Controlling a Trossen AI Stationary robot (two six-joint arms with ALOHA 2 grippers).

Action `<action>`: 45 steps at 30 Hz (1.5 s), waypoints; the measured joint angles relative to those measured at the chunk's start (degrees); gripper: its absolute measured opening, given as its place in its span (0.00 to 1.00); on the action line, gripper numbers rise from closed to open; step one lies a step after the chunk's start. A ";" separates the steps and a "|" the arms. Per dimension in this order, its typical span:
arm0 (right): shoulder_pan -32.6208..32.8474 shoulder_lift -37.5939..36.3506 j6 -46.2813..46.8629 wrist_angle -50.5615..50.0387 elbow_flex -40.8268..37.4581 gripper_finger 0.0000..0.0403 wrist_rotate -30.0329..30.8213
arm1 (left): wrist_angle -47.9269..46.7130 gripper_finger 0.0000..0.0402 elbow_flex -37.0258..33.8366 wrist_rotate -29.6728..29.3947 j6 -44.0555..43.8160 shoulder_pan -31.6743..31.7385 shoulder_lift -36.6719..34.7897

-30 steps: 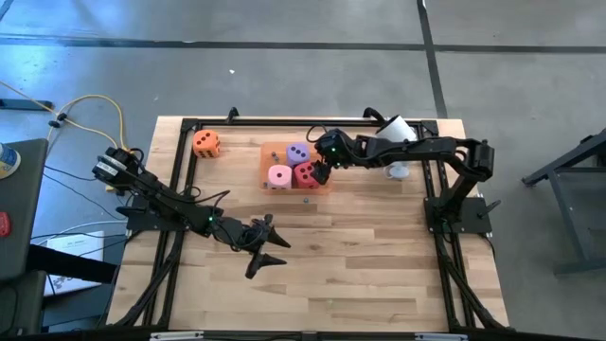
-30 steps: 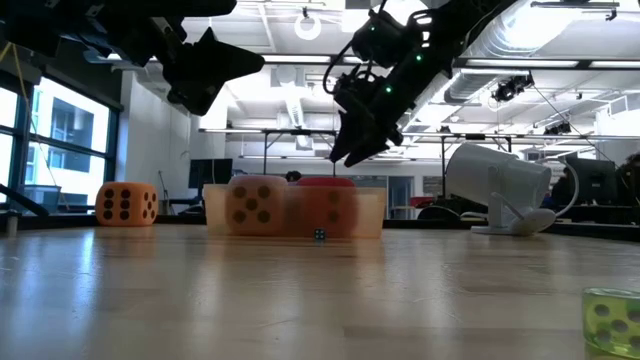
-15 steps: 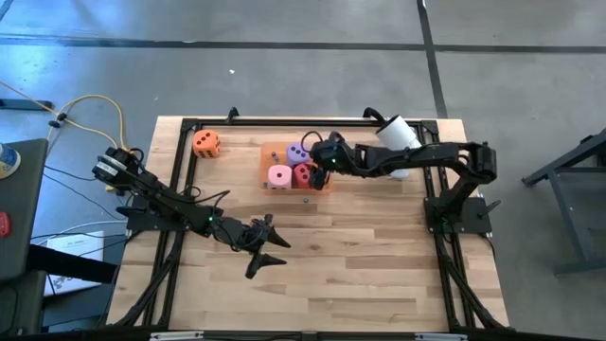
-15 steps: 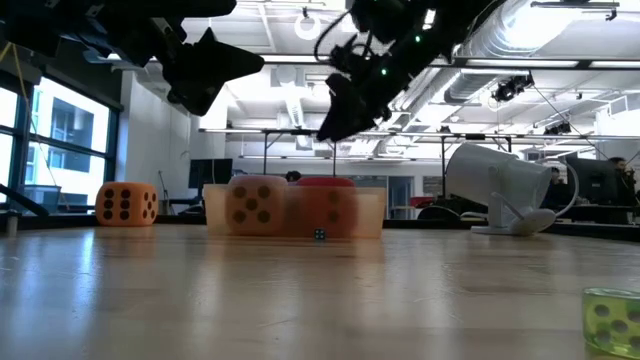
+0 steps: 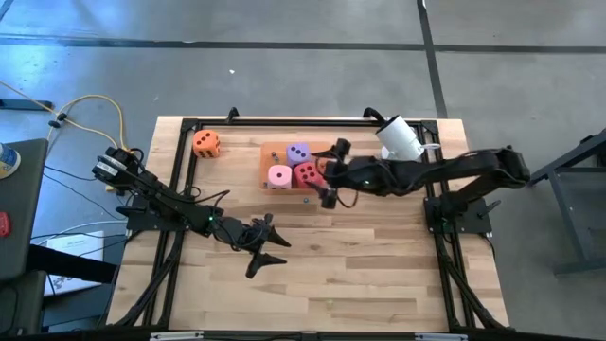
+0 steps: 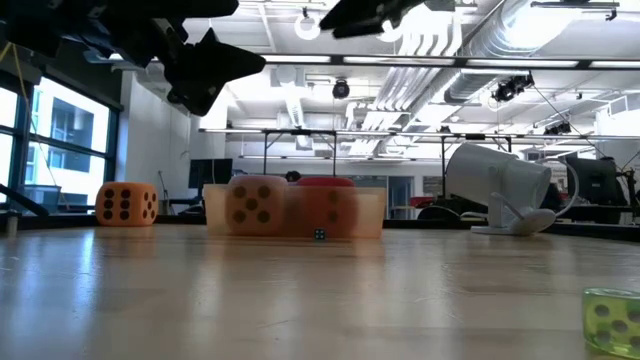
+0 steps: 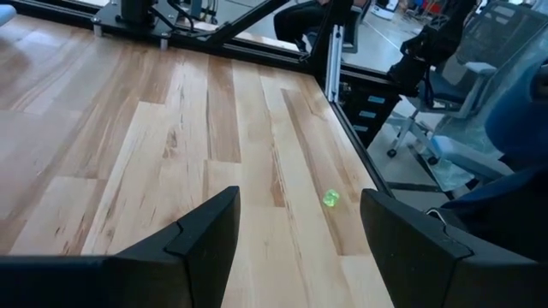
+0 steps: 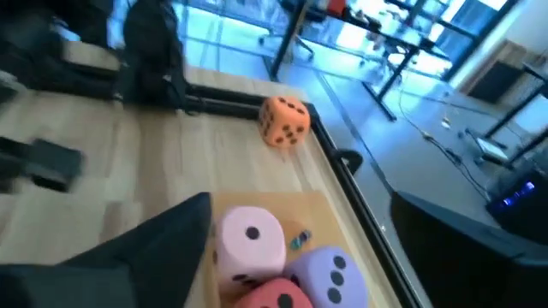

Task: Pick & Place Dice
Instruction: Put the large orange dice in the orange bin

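Note:
Pink [image 5: 279,175], purple [image 5: 299,152] and red [image 5: 306,173] dice sit in the translucent orange tray [image 5: 268,157]. The orange die [image 5: 206,143] rests on the table at the far left. My right gripper [image 5: 330,174] hovers open, high over the tray's right end, with nothing between its fingers; its wrist view looks down on the pink die [image 8: 250,242], the purple die [image 8: 330,274] and the orange die [image 8: 284,120]. My left gripper [image 5: 273,242] hangs open above the table's middle, left of centre, empty [image 7: 300,235].
A white cylinder-shaped device [image 5: 400,137] stands at the far right. A tiny dark die [image 6: 319,235] lies just in front of the tray. A small green translucent die [image 6: 610,320] lies near the front edge [image 7: 330,198]. Black frame rails [image 5: 189,161] border the table.
My right gripper has risen from just above the red die, drawn back toward the table's near-right, rolled about its own axis and opened wider. The red die stays in the tray.

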 joint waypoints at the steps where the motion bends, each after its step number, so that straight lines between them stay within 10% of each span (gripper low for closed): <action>1: 0.31 -0.78 -0.08 -0.27 -0.09 0.90 0.00 | 0.04 0.58 0.00 0.00 0.00 0.02 0.00; 10: 4.61 -5.43 0.00 -0.68 -0.05 0.88 3.58 | 0.43 0.58 0.00 0.00 -0.58 0.02 0.00; 23: 28.19 -9.45 10.73 -11.45 -0.12 0.83 33.97 | -0.72 0.58 0.00 1.40 -0.69 1.16 -1.83; 45: 42.74 0.51 36.93 -22.72 -0.12 0.83 47.89 | -1.72 0.58 0.02 -0.11 17.14 11.83 -6.80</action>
